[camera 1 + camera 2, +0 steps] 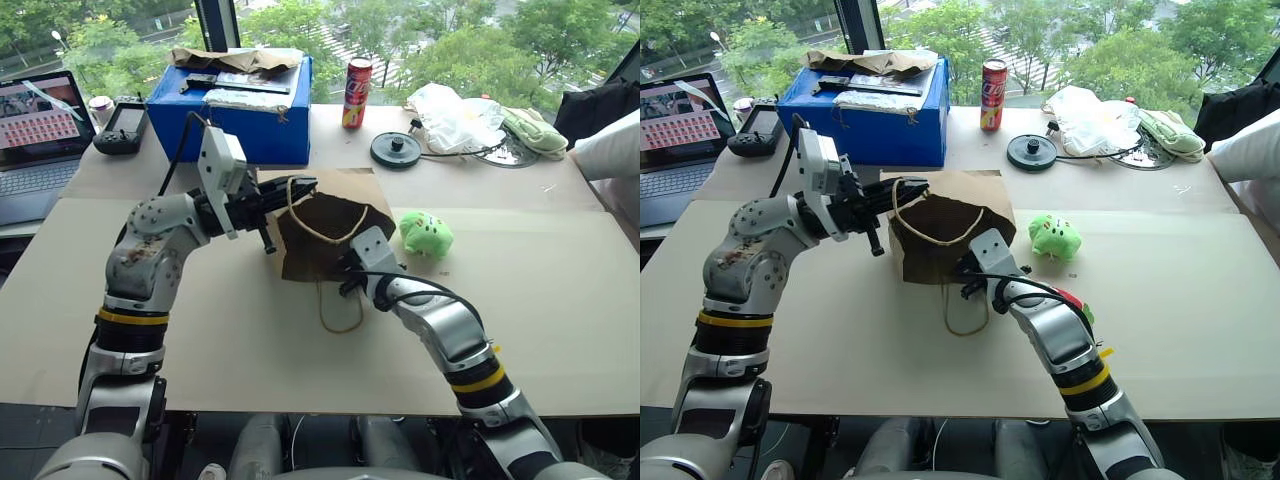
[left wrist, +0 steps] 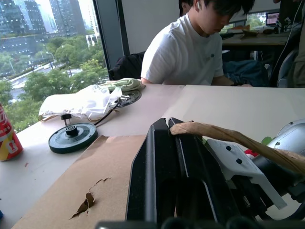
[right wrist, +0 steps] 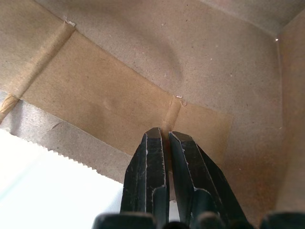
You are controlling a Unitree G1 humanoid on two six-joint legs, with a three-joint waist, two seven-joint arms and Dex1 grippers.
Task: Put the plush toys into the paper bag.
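One paper bag [image 1: 325, 235] centre frame; left tool [image 1: 300, 188] clamps its twine handle [image 1: 310, 225], right tool [image 3: 166, 143] pinches bag's lower handle strip. One green plush toy [image 1: 426, 233] right of bag; red toy [image 1: 1072, 299] peeks behind right arm.

The two head cameras look forward and down over the bench [image 1: 560, 330] from close above, sharing the paper bag [image 1: 330, 225], the green plush toy [image 1: 427, 233] and the far window. The left wrist camera sits low, facing level across the bench toward a seated person [image 2: 190, 47]. The right wrist camera presses close against the bag's inner wall.
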